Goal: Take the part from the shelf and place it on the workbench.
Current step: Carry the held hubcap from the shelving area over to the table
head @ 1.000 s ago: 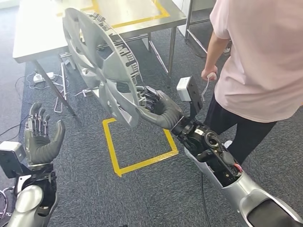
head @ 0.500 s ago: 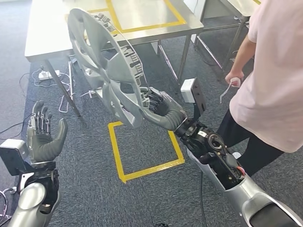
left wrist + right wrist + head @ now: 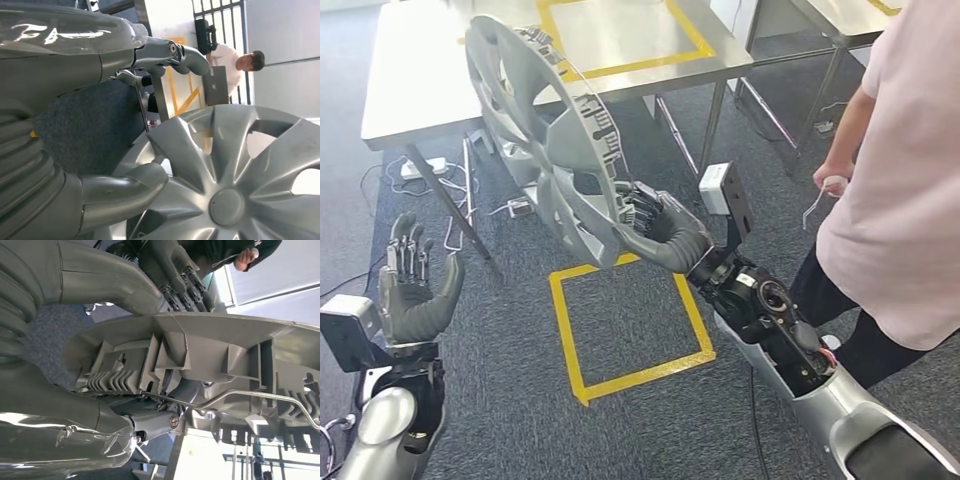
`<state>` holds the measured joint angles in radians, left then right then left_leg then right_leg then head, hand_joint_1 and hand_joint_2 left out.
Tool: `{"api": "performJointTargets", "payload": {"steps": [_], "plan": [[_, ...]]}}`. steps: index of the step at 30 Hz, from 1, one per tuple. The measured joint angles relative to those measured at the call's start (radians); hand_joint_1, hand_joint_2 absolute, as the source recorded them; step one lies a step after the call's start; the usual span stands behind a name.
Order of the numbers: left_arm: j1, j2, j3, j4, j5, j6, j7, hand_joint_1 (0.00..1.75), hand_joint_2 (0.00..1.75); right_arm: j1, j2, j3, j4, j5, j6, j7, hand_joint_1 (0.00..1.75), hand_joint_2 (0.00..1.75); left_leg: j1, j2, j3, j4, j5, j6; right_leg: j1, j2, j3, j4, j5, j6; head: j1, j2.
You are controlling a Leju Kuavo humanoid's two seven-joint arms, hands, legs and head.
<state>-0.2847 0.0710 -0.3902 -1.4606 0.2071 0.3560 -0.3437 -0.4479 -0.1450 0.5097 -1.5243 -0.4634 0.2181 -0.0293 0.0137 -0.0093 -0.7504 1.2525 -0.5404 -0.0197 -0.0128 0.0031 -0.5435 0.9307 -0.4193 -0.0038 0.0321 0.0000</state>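
- The left hand (image 3: 414, 290) is low on the left side, palm up, with the fingers apart and nothing inside it.
- The workbench (image 3: 410, 70), a steel table with yellow tape on its top, stands ahead; cables (image 3: 460, 185) lie on the carpet under it.
- The part (image 3: 546, 140), a grey wheel cover, is in the air, tilted on its edge, and its upper rim is in front of the workbench edge.
- A yellow tape square (image 3: 633, 320) is on the carpet below the part.
- The right hand (image 3: 663, 232) grips the lower rim of the part, thumb on one side, fingers on the other.
- A person (image 3: 901, 200) in a pink shirt stands on the right.
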Motion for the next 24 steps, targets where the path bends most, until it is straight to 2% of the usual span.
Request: {"api": "performJointTargets", "payload": {"steps": [1, 2, 4, 5, 6, 8, 10, 11, 12, 14, 15, 16, 17, 18, 19, 20, 21, 22, 24], "plan": [[0.000, 0.000, 0.000, 0.000, 0.000, 0.000, 0.000, 0.00, 1.75, 0.000, 0.000, 0.000, 0.000, 0.000, 0.000, 0.000, 1.75, 1.75, 0.002, 0.002, -0.007, -0.025, 0.017, -0.002, -0.002, 0.000, 0.013, 0.000, -0.011, 0.003, -0.002, 0.000], [0.000, 0.000, 0.000, 0.000, 0.000, 0.000, 0.000, 0.00, 1.75, 0.000, 0.000, 0.001, 0.000, 0.000, 0.000, 0.001, 1.75, 1.75, 0.004, 0.003, 0.004, -0.082, 0.056, -0.004, -0.004, 0.001, 0.028, 0.001, -0.022, 0.007, -0.004, 0.000], [-0.001, 0.000, 0.000, 0.001, 0.000, -0.002, -0.001, 0.00, 1.75, 0.000, 0.000, 0.001, 0.000, 0.001, 0.000, 0.002, 1.75, 1.75, 0.004, 0.010, 0.045, -0.230, 0.164, -0.004, -0.007, 0.001, 0.052, 0.001, -0.046, 0.019, -0.013, 0.000], [-0.001, 0.000, -0.001, 0.001, 0.000, -0.003, -0.001, 0.00, 1.75, -0.002, 0.000, 0.001, 0.000, 0.002, 0.000, 0.001, 1.75, 1.75, 0.002, 0.013, 0.059, -0.279, 0.199, 0.000, -0.007, 0.001, 0.058, 0.000, -0.055, 0.026, -0.017, 0.000], [-0.001, 0.000, -0.001, 0.001, 0.001, -0.005, -0.002, 0.00, 1.75, -0.004, 0.000, 0.000, 0.000, 0.003, 0.000, 0.000, 1.75, 1.75, -0.001, 0.015, 0.065, -0.305, 0.219, 0.007, -0.006, 0.001, 0.063, -0.003, -0.061, 0.032, -0.019, 0.000], [-0.003, 0.000, -0.002, 0.001, 0.002, -0.008, -0.003, 0.00, 1.75, -0.007, 0.000, 0.000, 0.000, 0.003, -0.001, -0.001, 1.75, 1.75, -0.006, 0.013, 0.072, -0.309, 0.214, 0.024, -0.007, 0.001, 0.072, -0.007, -0.066, 0.045, -0.019, 0.000], [-0.006, 0.000, -0.002, 0.000, 0.002, -0.011, -0.004, 0.00, 1.75, -0.006, 0.000, 0.000, 0.000, 0.003, -0.002, 0.002, 1.75, 1.75, -0.005, 0.009, 0.090, -0.312, 0.204, 0.039, -0.009, 0.000, 0.057, 0.037, -0.072, 0.051, -0.012, 0.000], [-0.008, 0.000, -0.002, 0.000, 0.001, -0.012, -0.004, 0.00, 1.75, -0.006, 0.000, 0.000, 0.000, 0.003, -0.002, 0.003, 1.75, 1.75, -0.005, 0.007, 0.100, -0.313, 0.198, 0.046, -0.009, 0.000, 0.027, 0.092, -0.083, 0.050, -0.006, 0.000], [-0.008, 0.000, -0.002, 0.000, 0.001, -0.012, -0.005, 0.00, 1.75, -0.005, 0.000, 0.000, 0.000, 0.003, -0.003, 0.004, 1.75, 1.75, -0.006, 0.006, 0.108, -0.314, 0.191, 0.051, -0.007, 0.000, -0.018, 0.167, -0.102, 0.048, 0.000, 0.000], [-0.006, 0.000, -0.002, 0.000, -0.001, -0.013, -0.004, 0.00, 1.75, -0.003, 0.000, 0.000, 0.000, 0.003, -0.007, 0.005, 1.75, 1.75, -0.010, 0.003, 0.126, -0.313, 0.174, 0.057, -0.002, 0.000, -0.109, 0.303, -0.156, 0.046, 0.010, 0.000], [-0.004, 0.000, -0.002, 0.000, -0.002, -0.013, -0.003, 0.00, 1.75, -0.002, 0.000, 0.000, 0.000, 0.003, -0.010, 0.007, 1.75, 1.75, -0.013, 0.001, 0.138, -0.313, 0.164, 0.058, 0.001, 0.001, -0.138, 0.330, -0.174, 0.045, 0.014, 0.000], [-0.003, 0.000, -0.002, 0.000, -0.003, -0.012, -0.002, 0.00, 1.75, -0.001, 0.000, 0.000, 0.000, 0.003, -0.013, 0.010, 1.75, 1.75, -0.016, -0.001, 0.154, -0.313, 0.153, 0.059, 0.004, 0.001, -0.151, 0.322, -0.173, 0.043, 0.018, 0.000], [-0.003, 0.000, -0.002, 0.000, -0.004, -0.012, 0.000, 0.00, 1.75, -0.001, 0.000, 0.000, 0.000, 0.003, -0.015, 0.012, 1.75, 1.75, -0.020, -0.003, 0.171, -0.313, 0.141, 0.060, 0.007, 0.001, -0.148, 0.278, -0.147, 0.037, 0.023, 0.000], [-0.003, 0.000, -0.002, 0.000, -0.005, -0.012, 0.001, 0.00, 1.75, -0.001, 0.000, 0.000, 0.000, 0.003, -0.016, 0.014, 1.75, 1.75, -0.023, -0.005, 0.189, -0.313, 0.129, 0.061, 0.011, 0.001, -0.134, 0.209, -0.094, 0.027, 0.028, 0.000], [-0.003, -0.001, -0.002, 0.000, -0.007, -0.012, 0.002, 0.00, 1.75, -0.002, 0.000, 0.000, 0.000, 0.002, -0.016, 0.015, 1.75, 1.75, -0.025, -0.006, 0.202, -0.314, 0.118, 0.060, 0.016, 0.002, -0.117, 0.132, -0.022, 0.014, 0.031, 0.000], [-0.003, -0.001, -0.003, 0.000, -0.007, -0.011, 0.004, 0.00, 1.75, -0.003, 0.000, 0.000, 0.000, 0.002, -0.016, 0.015, 1.75, 1.75, -0.027, -0.008, 0.210, -0.315, 0.109, 0.059, 0.022, 0.002, -0.100, 0.066, 0.031, 0.004, 0.030, 0.000], [-0.003, -0.001, -0.004, -0.001, -0.008, -0.010, 0.006, 0.00, 1.75, -0.005, 0.000, 0.000, -0.001, 0.001, -0.014, 0.014, 1.75, 1.75, -0.027, -0.009, 0.213, -0.315, 0.103, 0.056, 0.027, 0.003, -0.091, 0.022, 0.070, -0.004, 0.028, 0.000], [-0.003, -0.001, -0.005, -0.001, -0.009, -0.009, 0.009, 0.00, 1.75, -0.007, 0.000, 0.000, -0.002, 0.000, -0.013, 0.012, 1.75, 1.75, -0.026, -0.010, 0.213, -0.314, 0.101, 0.052, 0.032, 0.003, -0.085, -0.002, 0.085, -0.009, 0.026, 0.000], [-0.003, -0.001, -0.006, -0.003, -0.011, -0.007, 0.011, 0.00, 1.75, -0.010, 0.000, -0.001, -0.005, -0.001, -0.013, 0.010, 1.75, 1.75, -0.025, -0.010, 0.216, -0.307, 0.096, 0.043, 0.031, 0.004, -0.070, -0.014, 0.078, -0.012, 0.029, 0.000]]}}
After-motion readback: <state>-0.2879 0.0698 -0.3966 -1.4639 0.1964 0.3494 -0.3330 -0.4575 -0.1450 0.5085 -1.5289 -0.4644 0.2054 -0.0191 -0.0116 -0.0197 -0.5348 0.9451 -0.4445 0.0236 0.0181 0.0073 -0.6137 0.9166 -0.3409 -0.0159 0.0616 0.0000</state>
